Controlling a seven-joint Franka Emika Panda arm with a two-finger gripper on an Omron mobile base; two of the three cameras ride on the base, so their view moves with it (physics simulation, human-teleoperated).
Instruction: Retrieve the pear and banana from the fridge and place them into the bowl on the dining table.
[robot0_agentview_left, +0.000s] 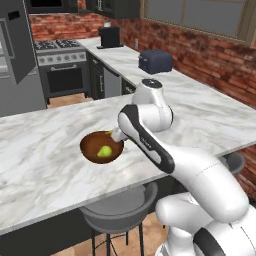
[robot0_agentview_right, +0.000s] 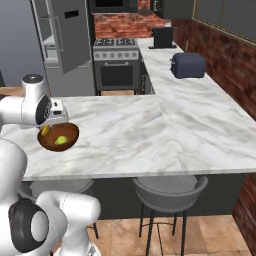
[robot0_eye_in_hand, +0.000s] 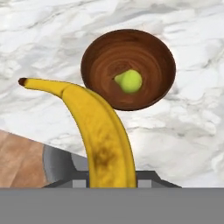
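The dark reddish-brown bowl (robot0_agentview_left: 91, 149) (robot0_agentview_right: 71, 137) (robot0_eye_in_hand: 148, 50) stands near the front edge of the white marble dining table (robot0_agentview_left: 35, 150) (robot0_agentview_right: 150, 132) (robot0_eye_in_hand: 192, 109). Inside it lies the small yellow-green pear (robot0_agentview_left: 104, 151) (robot0_agentview_right: 61, 141) (robot0_eye_in_hand: 131, 81). My gripper (robot0_agentview_left: 118, 134) (robot0_agentview_right: 49, 128) hangs just over the bowl's rim, shut on the banana (robot0_eye_in_hand: 103, 135) (robot0_agentview_right: 45, 131). In the hand view the curved banana rises from between the fingers, its dark tip pointing left, beside the bowl. The grey fridge (robot0_agentview_left: 17, 55) (robot0_agentview_right: 67, 35) stands at the back with its door open.
Grey stools (robot0_agentview_left: 120, 207) (robot0_agentview_right: 170, 190) sit under the table's front edge. A dark toaster (robot0_agentview_left: 155, 61) (robot0_agentview_right: 188, 65) is on the marble counter along the brick wall. A stove (robot0_agentview_left: 60, 57) (robot0_agentview_right: 116, 52) and a black coffee machine (robot0_agentview_left: 109, 36) stand farther back.
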